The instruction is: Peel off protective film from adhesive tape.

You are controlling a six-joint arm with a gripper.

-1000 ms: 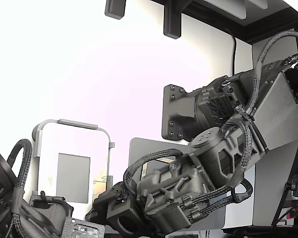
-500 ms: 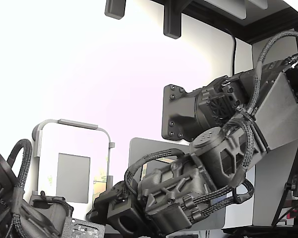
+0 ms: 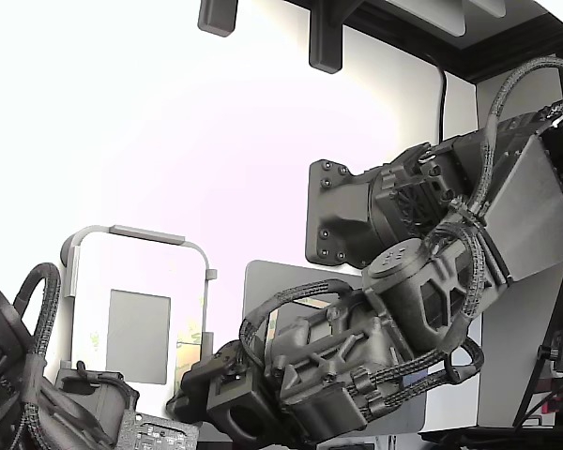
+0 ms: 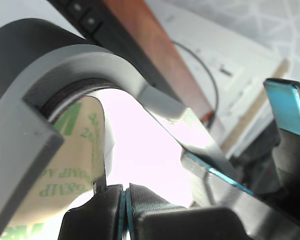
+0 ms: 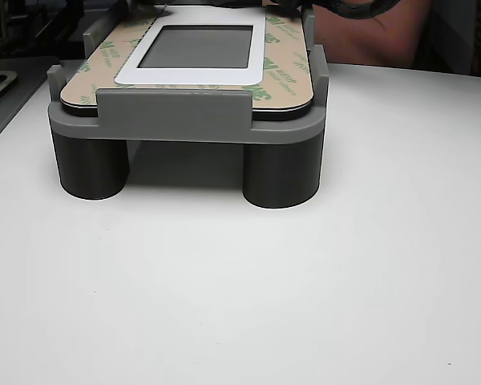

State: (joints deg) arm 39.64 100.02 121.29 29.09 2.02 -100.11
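Your black gripper [image 4: 125,212] has its ribbed pads pressed together at the corner of the pale cream, green-printed protective film [image 4: 72,165], apparently pinching its edge. That glossy strip lies on the grey rounded-rectangle fixture [image 5: 184,120], its long axis running along the fixture's side, away from the pads. Peel back along that line.

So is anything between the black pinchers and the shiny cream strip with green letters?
Nothing; in the wrist view the black ribbed gripper sits closed right at the cream film's edge.
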